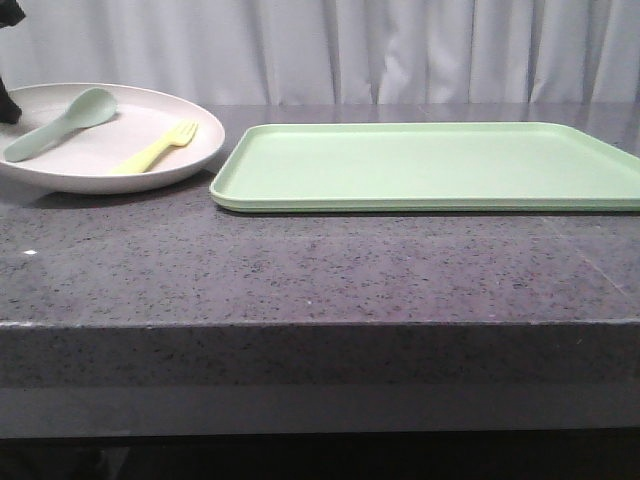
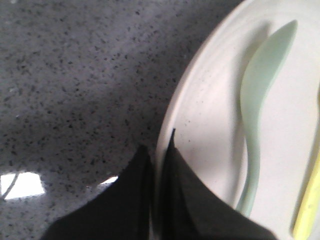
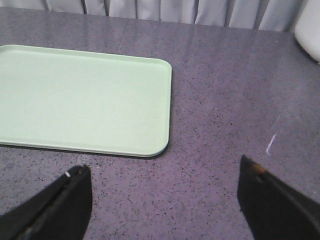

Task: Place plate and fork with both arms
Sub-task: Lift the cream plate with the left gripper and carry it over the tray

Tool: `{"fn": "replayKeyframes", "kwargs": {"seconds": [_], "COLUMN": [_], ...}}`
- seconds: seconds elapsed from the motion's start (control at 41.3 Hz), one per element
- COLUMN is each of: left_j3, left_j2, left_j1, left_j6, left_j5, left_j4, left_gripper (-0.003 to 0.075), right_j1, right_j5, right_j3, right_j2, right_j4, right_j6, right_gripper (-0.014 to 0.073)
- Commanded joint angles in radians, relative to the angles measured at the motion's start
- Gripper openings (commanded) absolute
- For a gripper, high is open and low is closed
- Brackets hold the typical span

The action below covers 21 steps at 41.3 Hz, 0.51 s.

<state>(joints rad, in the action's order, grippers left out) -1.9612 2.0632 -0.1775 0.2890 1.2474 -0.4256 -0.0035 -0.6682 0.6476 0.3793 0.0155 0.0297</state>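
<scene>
The cream plate [image 1: 60,178] lies at the far left of the table. On it lie the yellow fork [image 1: 158,148] and a muted green spoon [image 1: 60,122]. My left gripper [image 1: 8,105] shows only as a dark shape at the plate's far left edge. In the left wrist view my left gripper [image 2: 159,142] is shut on the plate's [image 2: 210,115] rim, one finger outside and one inside. The fork [image 2: 312,200] and spoon [image 2: 260,100] lie just beyond. My right gripper [image 3: 162,172] is open and empty over bare table near the tray's corner. It is out of the front view.
A large flat light-green tray [image 1: 430,165] lies right of the plate, and it also shows in the right wrist view [image 3: 80,97]. The dark speckled table [image 1: 300,270] has its front edge near me. A white object [image 3: 310,25] sits at the far right. Curtains hang behind.
</scene>
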Motion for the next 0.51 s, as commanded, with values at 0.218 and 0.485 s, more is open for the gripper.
{"fn": "replayKeyframes", "kwargs": {"seconds": [0.218,0.485], "left_j3": [-0.033,-0.033], "left_j2": [-0.074,-0.074], "left_j1": [-0.086,-0.055], "left_j6": [-0.017,-0.038], "left_j5": [0.023,0.023], "left_j4": [-0.197,-0.3], "left_gripper": [-0.0018,-0.0018], "right_j1": [-0.005,-0.005], "right_j5": [0.078,0.078], "right_j3": [0.033,0.033], "right_j2": [0.015,0.015], "right_j4": [-0.009,-0.009], "right_j6": [0.001,0.001], "right_gripper": [0.0614,0.0614]}}
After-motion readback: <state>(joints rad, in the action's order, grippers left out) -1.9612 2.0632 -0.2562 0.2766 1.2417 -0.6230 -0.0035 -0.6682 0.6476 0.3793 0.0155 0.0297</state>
